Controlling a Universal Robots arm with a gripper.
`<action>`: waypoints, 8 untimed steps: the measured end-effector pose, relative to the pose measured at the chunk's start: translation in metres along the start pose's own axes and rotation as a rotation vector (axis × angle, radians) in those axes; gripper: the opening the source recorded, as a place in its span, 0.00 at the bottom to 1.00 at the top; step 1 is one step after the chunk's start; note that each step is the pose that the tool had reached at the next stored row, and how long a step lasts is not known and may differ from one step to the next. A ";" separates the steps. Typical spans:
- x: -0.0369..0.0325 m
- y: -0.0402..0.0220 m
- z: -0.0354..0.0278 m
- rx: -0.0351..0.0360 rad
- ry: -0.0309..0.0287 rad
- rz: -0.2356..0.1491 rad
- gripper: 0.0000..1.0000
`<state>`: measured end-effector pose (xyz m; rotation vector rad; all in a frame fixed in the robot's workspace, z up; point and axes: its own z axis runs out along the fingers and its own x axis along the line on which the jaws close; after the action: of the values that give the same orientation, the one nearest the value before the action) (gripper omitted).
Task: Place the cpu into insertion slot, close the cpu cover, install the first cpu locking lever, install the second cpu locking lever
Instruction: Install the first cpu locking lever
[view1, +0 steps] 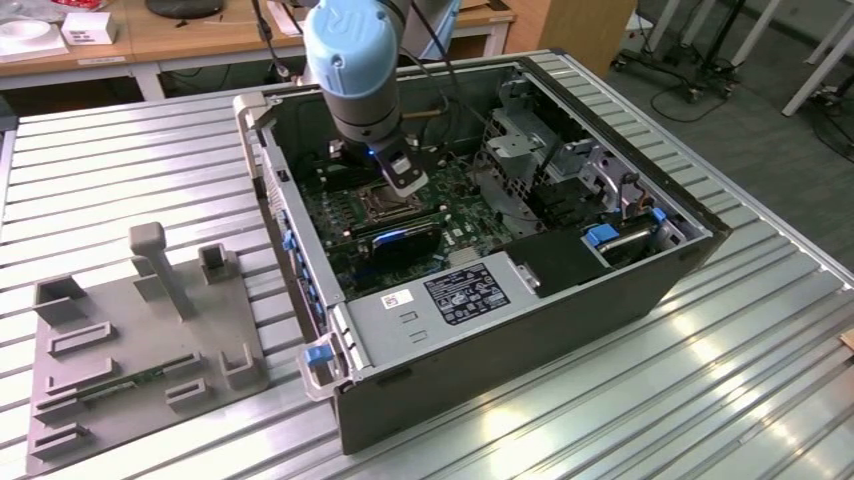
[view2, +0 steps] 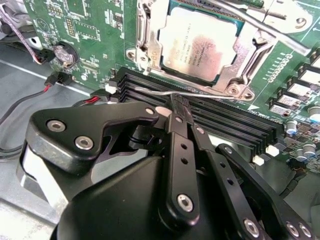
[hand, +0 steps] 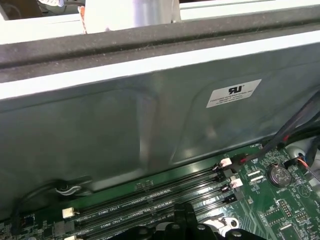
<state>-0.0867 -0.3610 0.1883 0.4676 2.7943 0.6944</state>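
One thin wire lever (view2: 200, 93) pinched by black jaws beside square cpu (view2: 197, 44).

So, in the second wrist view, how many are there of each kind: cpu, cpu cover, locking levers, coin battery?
cpu: 1
cpu cover: 1
locking levers: 2
coin battery: 1
Total: 5

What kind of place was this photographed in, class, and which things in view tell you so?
Most likely a robotics lab or workshop. A robot arm reaches into an open computer case on a ribbed metal table. A grey parts fixture lies beside the case, with wooden desks behind.
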 end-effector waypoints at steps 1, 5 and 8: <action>-0.0002 0.0000 0.0001 0.0000 -0.0002 0.000 0.11; -0.0008 -0.0008 0.0004 0.0005 -0.0015 0.003 0.11; -0.0008 -0.0010 0.0009 0.0004 -0.0017 0.003 0.11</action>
<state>-0.0859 -0.3618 0.1871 0.4723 2.7928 0.6937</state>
